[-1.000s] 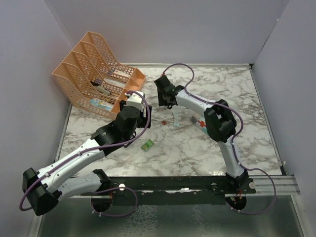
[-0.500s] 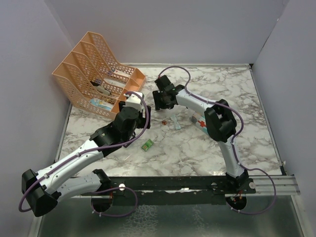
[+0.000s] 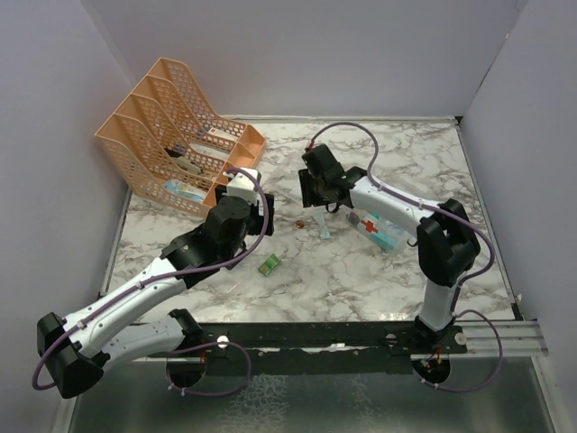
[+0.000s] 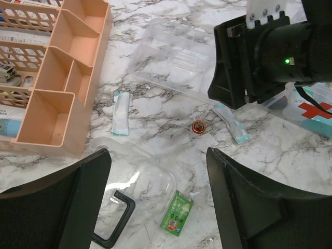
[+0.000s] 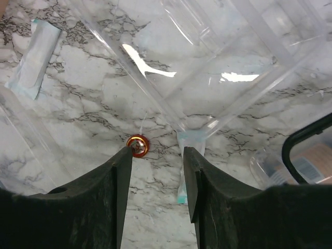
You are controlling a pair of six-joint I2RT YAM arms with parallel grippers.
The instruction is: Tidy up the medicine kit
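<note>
The medicine kit [image 3: 379, 227], a clear box with a red cross, lies right of centre; it also shows in the left wrist view [image 4: 315, 110]. Its clear lid with a black handle [image 4: 115, 215] lies apart, under my open left gripper [image 4: 157, 155], next to a green packet [image 4: 177, 212]. My right gripper [image 5: 157, 151] hangs open and empty above the marble. A small red tin [image 5: 138, 146] sits at its left fingertip and a teal sachet [image 5: 185, 155] by its right finger. A clear divided tray [image 5: 218, 67] lies just beyond.
A peach mesh file rack [image 3: 171, 135] with items in it stands at the back left, its open compartments [image 4: 62, 78] close to my left gripper. Another teal sachet [image 4: 120, 113] lies beside the rack. Grey walls close in the table on three sides.
My right arm has swung right and nearer, bringing its gripper over the red tin and sachet and uncovering the medicine kit. The left arm has barely moved.
</note>
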